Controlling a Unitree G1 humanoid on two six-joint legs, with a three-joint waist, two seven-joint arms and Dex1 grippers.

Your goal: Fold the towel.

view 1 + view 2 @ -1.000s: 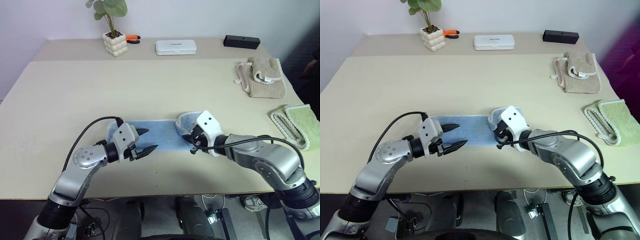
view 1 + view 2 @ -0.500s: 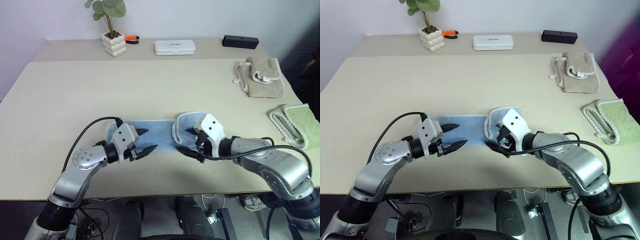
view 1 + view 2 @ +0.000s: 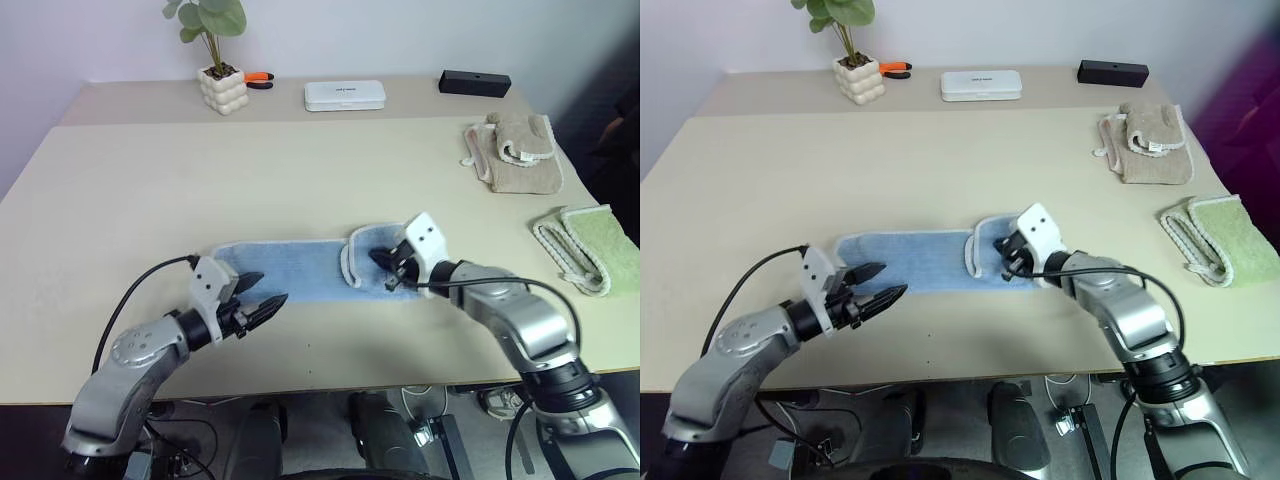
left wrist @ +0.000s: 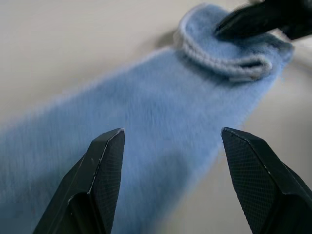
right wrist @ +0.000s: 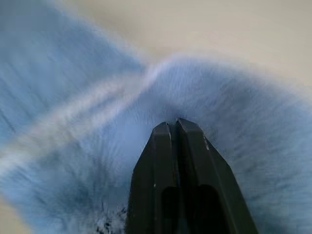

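Towel: we see the light blue terry-cloth towel with white edging (image 3: 290, 270) lying as a long strip near the front of the beige surface (image 3: 250, 180), its 3 o'clock end turned back over itself.
Right claw: the right claw (image 3: 392, 268) has its two black fingers pressed together on the turned-over end; whether they actually pinch cloth we cannot tell.
Left claw: the left claw (image 3: 258, 303) hovers spread, over the front edge of the strip's 9 o'clock part.
Step in hand: we judge the fold is just begun. We should confirm the right pinch holds both layers, carry that end straight toward 9 o'clock, keep edges matched, and pin the far end with the left.
Counts: one blue towel, one beige cloth (image 3: 515, 155), one green cloth (image 3: 595, 245), two claws.
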